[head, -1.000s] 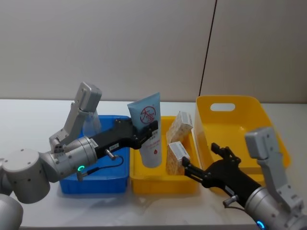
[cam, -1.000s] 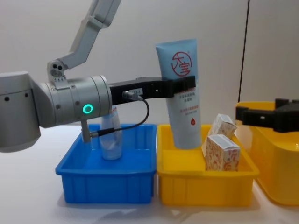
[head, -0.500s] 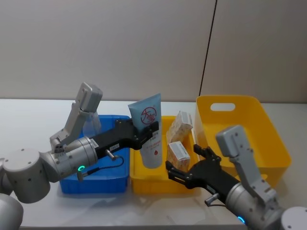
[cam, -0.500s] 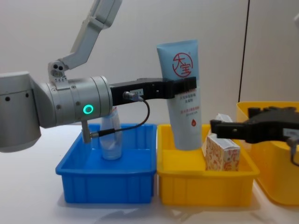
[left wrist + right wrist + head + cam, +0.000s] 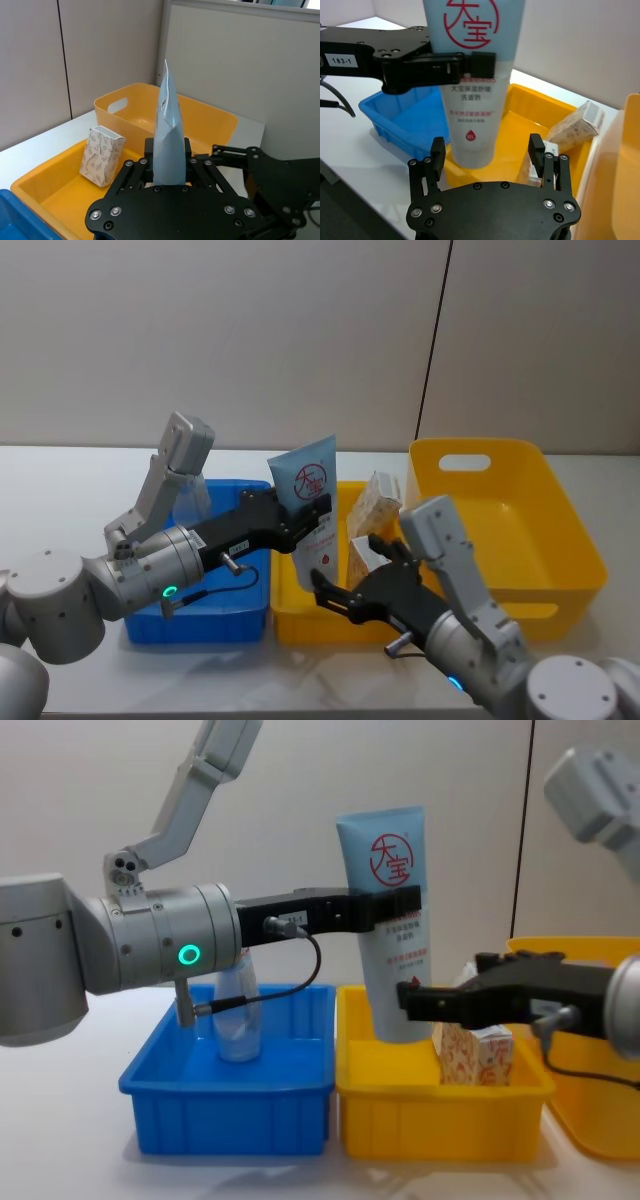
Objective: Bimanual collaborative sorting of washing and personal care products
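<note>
The right gripper (image 5: 412, 999) has swung left from the big yellow bin (image 5: 598, 1112) to the lower end of the tube (image 5: 386, 855), fingers spread, its arm crossing in front of the cartons (image 5: 474, 1054). The left gripper (image 5: 396, 906) still pinches the tube upright above the small yellow bin (image 5: 440, 1097), near its left wall.

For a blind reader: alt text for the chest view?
The left tool clamps a tall pale-blue tube upright above the small yellow bin, while the open right tool reaches toward its lower half. A patterned carton sits in that bin; a clear bottle stands in the blue bin.
</note>
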